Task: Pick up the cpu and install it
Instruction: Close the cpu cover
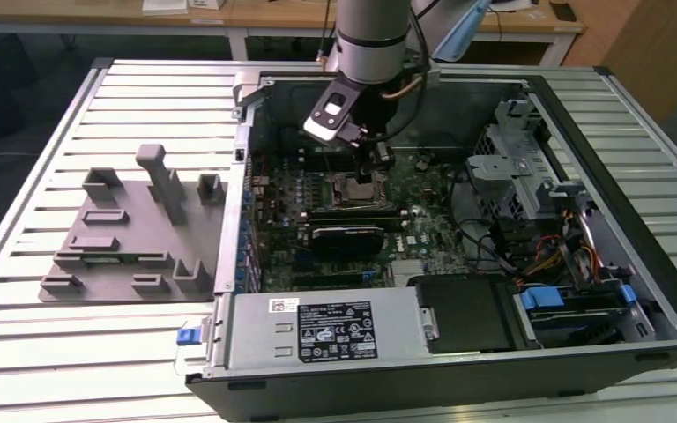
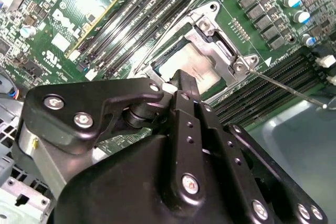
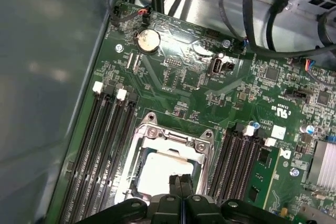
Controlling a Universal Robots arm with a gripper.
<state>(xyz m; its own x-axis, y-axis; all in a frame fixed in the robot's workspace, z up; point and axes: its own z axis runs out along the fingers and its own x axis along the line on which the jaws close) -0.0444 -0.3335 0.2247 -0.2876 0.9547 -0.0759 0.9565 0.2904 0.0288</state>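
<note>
Exterior view: gripper [image 1: 374,155] in upper middle of frame, hanging over socket [image 1: 356,189] on motherboard [image 1: 433,233]; grey fixture [image 1: 127,238] at exterior view's left.
First wrist view: jaws together, clamping nothing — cpu [image 3: 157,171] lies flat in socket, tips over its plate's edge.
Second wrist view: cpu [image 2: 202,61] seated in socket just beyond tips; contact unclear.

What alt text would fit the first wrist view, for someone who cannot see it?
The gripper, fingers shut, hangs just over the pale square cpu, which lies inside the metal socket frame on the green motherboard. Black memory slots run along both sides.
</note>
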